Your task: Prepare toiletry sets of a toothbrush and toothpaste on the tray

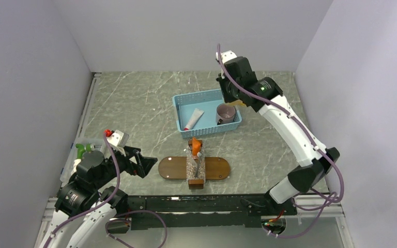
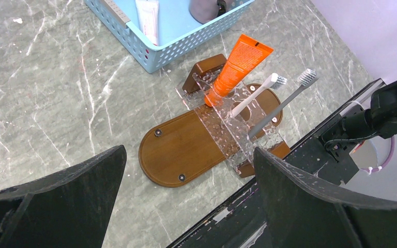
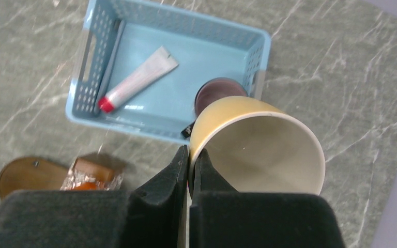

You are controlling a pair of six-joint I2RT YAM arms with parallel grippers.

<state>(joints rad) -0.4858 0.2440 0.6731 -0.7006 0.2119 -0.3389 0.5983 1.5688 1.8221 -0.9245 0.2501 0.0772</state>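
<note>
Left fingers (image 2: 57,201) apart, right fingers (image 3: 165,178) together

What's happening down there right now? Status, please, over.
Left gripper open, beside the tray. Right gripper shut on a yellow cup rim, over the basket. Orange toothpaste and two toothbrushes stand in the tray's holder. Nothing in the way.

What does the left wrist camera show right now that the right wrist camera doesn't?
Left wrist only: a white toothbrush and a grey toothbrush leaning in the clear holder, and the open left fingers. Right wrist only: the right fingers pinching a yellow cup by its rim. Both: the blue basket with a white tube and dark cup, plus the tray, clear holder and toothpaste, blurred at the right wrist view's edge.
</note>
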